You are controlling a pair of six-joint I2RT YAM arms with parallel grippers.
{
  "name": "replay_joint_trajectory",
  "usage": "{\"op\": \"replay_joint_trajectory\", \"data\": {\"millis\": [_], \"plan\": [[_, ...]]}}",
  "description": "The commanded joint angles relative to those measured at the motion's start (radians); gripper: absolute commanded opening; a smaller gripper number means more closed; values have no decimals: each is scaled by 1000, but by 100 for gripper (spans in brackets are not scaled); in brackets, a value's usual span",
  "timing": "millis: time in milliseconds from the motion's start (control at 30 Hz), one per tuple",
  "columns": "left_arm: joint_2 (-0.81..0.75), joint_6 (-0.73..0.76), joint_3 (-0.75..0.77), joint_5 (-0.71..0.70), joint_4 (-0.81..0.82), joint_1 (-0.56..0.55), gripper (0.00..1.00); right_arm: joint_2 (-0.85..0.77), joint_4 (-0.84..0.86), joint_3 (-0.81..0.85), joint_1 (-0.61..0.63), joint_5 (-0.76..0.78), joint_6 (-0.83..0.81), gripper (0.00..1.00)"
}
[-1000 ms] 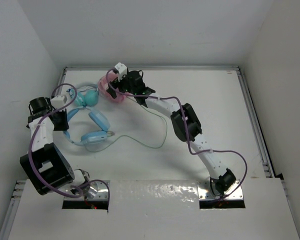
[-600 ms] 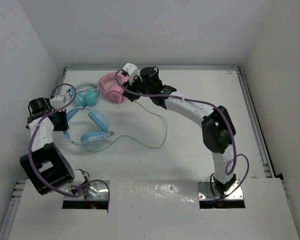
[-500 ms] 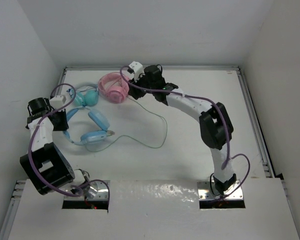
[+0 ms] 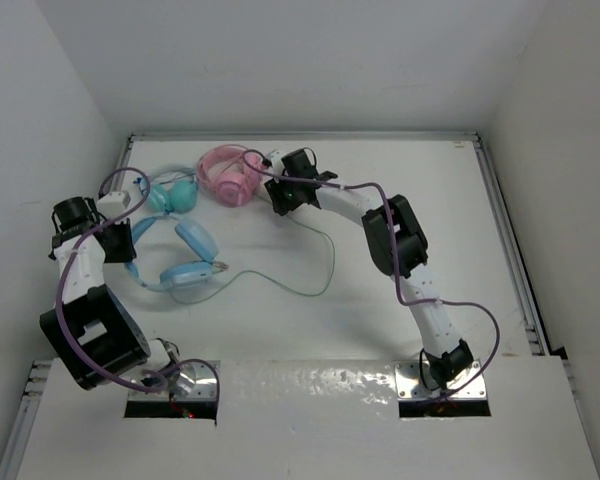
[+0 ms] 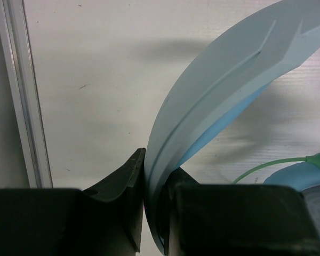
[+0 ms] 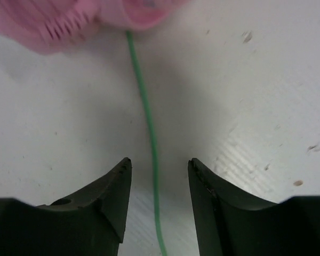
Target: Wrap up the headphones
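The left arm folds up from its base and reaches toward the far left of the worktop (image 4: pixel 440 190). The left hand (image 5: pixel 152 178) has both fingers clamped tight on the band of the headphones (image 5: pixel 229 69). The right arm stretches far forward, bends at the elbow and runs leftward. The right hand (image 6: pixel 159 166) points down, low over the worktop, with its fingers spread apart.

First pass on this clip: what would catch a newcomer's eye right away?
The left gripper is clamped on the wide headband of the light-blue headphones, at the left side of the table. Toward the far edge, the right gripper is open, and the pale-green cable runs between its fingers, right beside the pink headphones.
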Motion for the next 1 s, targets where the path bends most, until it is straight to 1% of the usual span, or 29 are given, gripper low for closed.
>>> {"op": "replay_joint_trajectory", "data": {"millis": [0, 100, 133, 167, 200, 233, 300, 367, 400, 433, 467, 567, 667, 733, 767, 800, 833, 867, 900, 933, 967], "plan": [[-44, -14, 20, 72, 21, 19, 0, -1, -90, -16, 9, 21, 5, 45], [-44, -20, 20, 69, 36, 17, 0, -3, -130, -5, 27, 36, -16, 45], [-42, -23, 22, 66, 48, 17, 0, 7, -142, 2, 34, 42, -21, 43], [-42, -24, 26, 59, 53, 17, 0, 13, -168, 15, 47, 48, -27, 34], [-39, -12, 31, 56, 58, 17, 4, 20, -179, 37, 53, 59, -35, 26], [-24, 38, 34, 62, 55, 13, 11, 28, -193, 45, 60, 71, -27, 0], [4, 51, 34, 24, 49, 11, 16, 21, -189, 19, 58, 74, -9, 0], [31, 54, 26, -59, 50, 13, 22, -33, -124, -43, 46, 73, 8, 0], [50, 57, 17, -79, 47, 13, 30, -59, -92, -129, 38, 67, 30, 0], [54, 57, 6, -101, 52, 13, 33, -84, -34, -169, 26, 45, 39, 0], [56, 57, -15, -131, 58, 13, 39, -128, -15, -233, 20, 22, 48, 0], [59, 58, -17, -161, 55, 11, 44, -163, -8, -283, 15, 7, 44, 0], [70, 62, 5, -155, 39, 11, 51, -197, 3, -350, 15, -30, 40, 0], [74, 59, 26, -145, 27, 13, 62, -234, 31, -401, 14, -42, 45, 0], [61, 68, 67, -115, 21, 10, 67, -249, 40, -424, 15, -48, 47, 0], [48, 74, 93, -90, 12, 10, 78, -272, 43, -453, 15, -56, 45, 0], [31, 83, 154, -34, 13, -1, 83, -285, 40, -467, 15, -73, 44, 0], [-8, 85, 184, -11, 21, -18, 92, -295, 35, -494, 15, -80, 40, 0], [-27, 88, 208, 2, 54, -42, 94, -321, 32, -513, 15, -85, 40, 0], [-50, 95, 245, -19, 76, -134, 97, -335, 41, -533, 15, -87, 39, 0], [-52, 100, 261, -56, 110, -203, 98, -347, 46, -575, 14, -87, 42, 0]]}}
